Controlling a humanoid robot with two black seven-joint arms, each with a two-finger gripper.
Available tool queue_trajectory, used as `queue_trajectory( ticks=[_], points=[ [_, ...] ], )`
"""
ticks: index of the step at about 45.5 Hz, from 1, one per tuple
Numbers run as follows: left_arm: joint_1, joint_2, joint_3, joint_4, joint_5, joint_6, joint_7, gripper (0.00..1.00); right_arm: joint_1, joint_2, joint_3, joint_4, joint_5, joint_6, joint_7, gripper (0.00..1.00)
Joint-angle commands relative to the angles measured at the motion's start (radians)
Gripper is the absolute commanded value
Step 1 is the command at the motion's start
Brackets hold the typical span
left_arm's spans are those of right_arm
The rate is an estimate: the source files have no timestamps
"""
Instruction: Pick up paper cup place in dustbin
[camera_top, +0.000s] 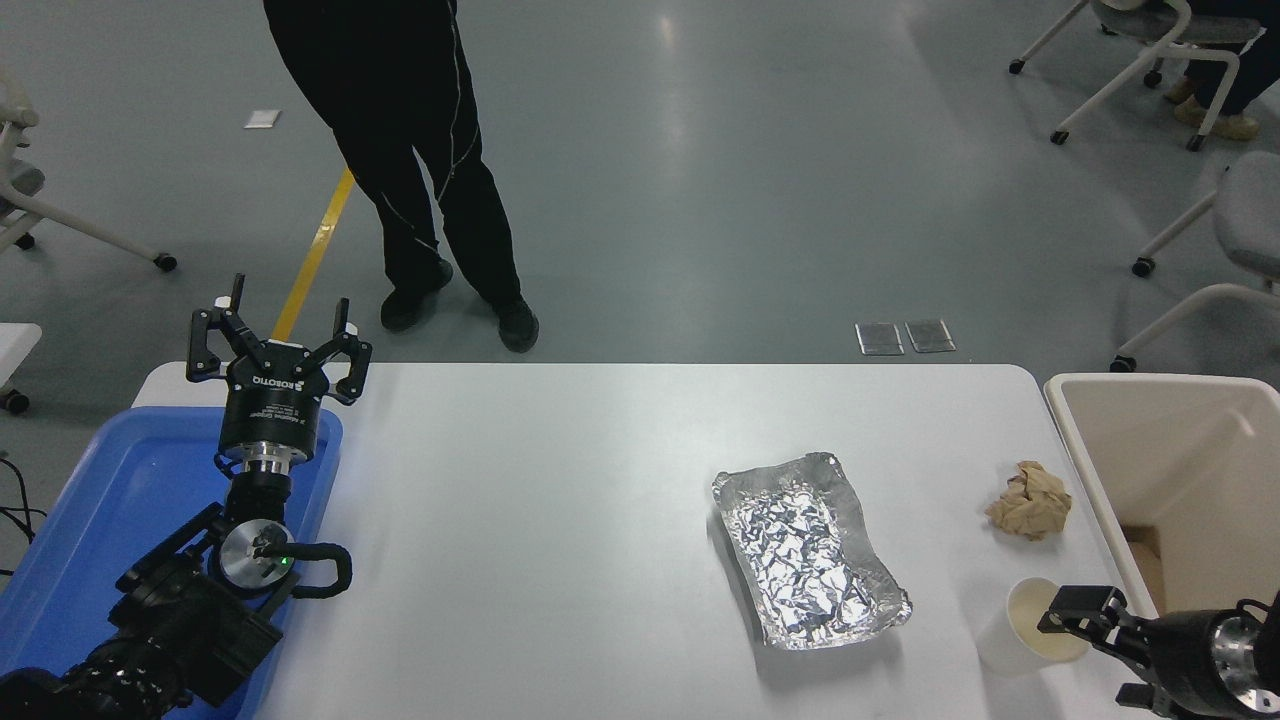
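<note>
The white paper cup (1020, 630) stands upright near the table's front right, its cream inside showing. My right gripper (1087, 655) comes in from the lower right edge, open, its upper finger (1075, 608) lying over the cup's right rim. The cup is on the table, not held. The beige dustbin (1185, 460) stands just past the table's right edge, right of the cup. My left gripper (275, 335) is parked open at the far left above the blue tray.
A crumpled brown paper ball (1030, 500) lies behind the cup. A crinkled foil tray (805, 550) sits left of the cup. A blue tray (120, 500) is at the left edge. A person (420, 150) stands beyond the far side. Something brown (1145, 565) lies in the bin.
</note>
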Motion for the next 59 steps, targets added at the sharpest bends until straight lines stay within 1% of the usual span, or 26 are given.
queue_trajectory(
  ticks=[1, 2, 8, 13, 19, 24, 27, 34, 39, 43, 50, 53, 59],
  points=[
    [0.0, 0.0, 0.0, 0.0, 0.0, 0.0, 0.0, 0.99, -0.046, 0.062, 0.002, -0.07, -0.016, -0.023, 0.001, 0.11],
    [0.0, 0.0, 0.0, 0.0, 0.0, 0.0, 0.0, 0.99, -0.043, 0.059, -0.001, -0.07, -0.019, -0.02, 0.001, 0.0],
    [0.0, 0.0, 0.0, 0.0, 0.0, 0.0, 0.0, 0.99, -0.02, 0.051, -0.03, -0.067, -0.054, -0.02, 0.004, 0.0],
    [0.0, 0.0, 0.0, 0.0, 0.0, 0.0, 0.0, 0.99, -0.008, 0.037, -0.03, -0.061, -0.055, -0.02, 0.004, 0.0],
    [0.0, 0.0, 0.0, 0.0, 0.0, 0.0, 0.0, 0.99, 0.038, -0.016, -0.038, -0.038, -0.062, -0.012, 0.006, 0.0],
    [0.0, 0.0, 0.0, 0.0, 0.0, 0.0, 0.0, 0.99, 0.118, -0.061, -0.07, -0.004, -0.095, 0.014, 0.007, 0.0],
    [0.0, 0.0, 0.0, 0.0, 0.0, 0.0, 0.0, 0.99, 0.21, -0.102, -0.116, 0.034, -0.117, 0.049, 0.009, 0.0],
    [0.0, 0.0, 0.0, 0.0, 0.0, 0.0, 0.0, 0.99, 0.457, -0.156, -0.262, 0.119, -0.157, 0.146, 0.015, 0.0],
    [0.0, 0.0, 0.0, 0.0, 0.0, 0.0, 0.0, 0.99, 0.704, -0.153, -0.443, 0.2, -0.17, 0.21, 0.019, 0.0],
    [0.0, 0.0, 0.0, 0.0, 0.0, 0.0, 0.0, 0.99, 0.909, -0.103, -0.598, 0.275, -0.17, 0.245, 0.036, 0.0],
    [0.0, 0.0, 0.0, 0.0, 0.0, 0.0, 0.0, 0.99, 1.195, 0.074, -0.8, 0.384, -0.166, 0.296, 0.119, 0.0],
    [0.0, 0.0, 0.0, 0.0, 0.0, 0.0, 0.0, 0.99, 1.281, 0.147, -0.833, 0.398, -0.164, 0.325, 0.15, 0.0],
    [0.0, 0.0, 0.0, 0.0, 0.0, 0.0, 0.0, 0.99, 1.416, 0.256, -0.834, 0.398, -0.157, 0.429, 0.193, 0.0]
  ],
)
